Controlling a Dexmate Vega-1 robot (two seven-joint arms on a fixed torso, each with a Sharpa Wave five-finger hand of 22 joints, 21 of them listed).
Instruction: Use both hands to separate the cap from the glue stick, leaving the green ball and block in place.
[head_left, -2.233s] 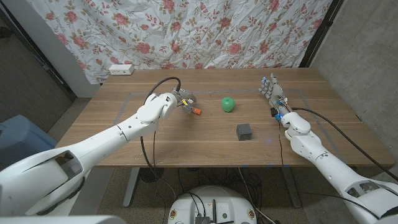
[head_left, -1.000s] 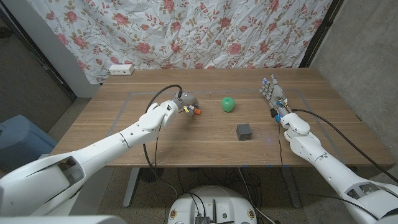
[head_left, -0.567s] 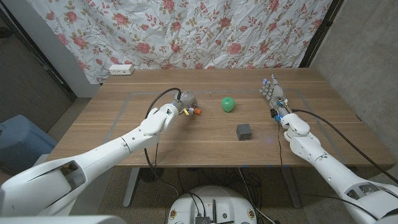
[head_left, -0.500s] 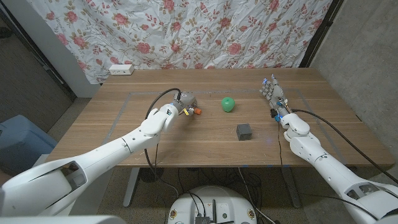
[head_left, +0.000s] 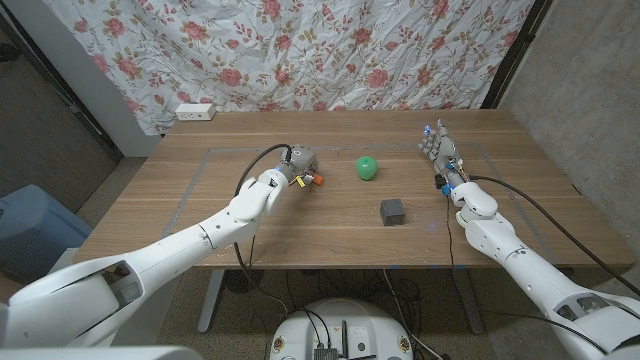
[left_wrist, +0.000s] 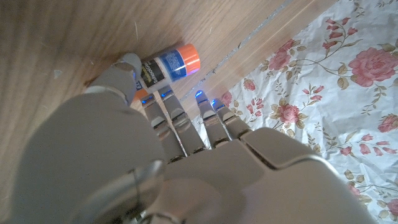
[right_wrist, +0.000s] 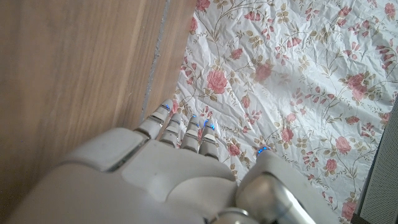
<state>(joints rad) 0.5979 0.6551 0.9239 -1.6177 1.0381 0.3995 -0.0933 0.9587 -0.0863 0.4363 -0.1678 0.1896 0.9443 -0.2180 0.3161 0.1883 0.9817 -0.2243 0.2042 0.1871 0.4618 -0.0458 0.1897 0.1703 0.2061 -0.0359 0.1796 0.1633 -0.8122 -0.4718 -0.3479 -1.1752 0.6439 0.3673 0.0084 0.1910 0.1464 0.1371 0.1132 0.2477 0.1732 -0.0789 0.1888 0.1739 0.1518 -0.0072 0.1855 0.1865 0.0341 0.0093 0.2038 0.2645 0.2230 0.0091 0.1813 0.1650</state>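
Observation:
The glue stick (head_left: 317, 179) lies on the table left of centre, its white labelled body (left_wrist: 157, 70) capped in orange (left_wrist: 188, 58). My left hand (head_left: 297, 163) rests just left of it. Its thumb (left_wrist: 127, 66) is at the stick's white end and its fingers (left_wrist: 186, 115) have closed on it. The green ball (head_left: 368, 167) sits right of the stick, and the dark grey block (head_left: 392, 211) lies nearer the front. My right hand (head_left: 441, 152) stands at the far right with its fingers (right_wrist: 180, 127) stretched out, holding nothing.
A white power strip (head_left: 195, 111) lies at the table's back left corner. A flowered cloth (head_left: 330, 50) hangs behind the table's far edge. Faint tape lines (head_left: 200, 170) mark a rectangle on the wood.
My left hand has slid a little to the right and closer against the glue stick. The stick, ball, block and right hand have stayed put.

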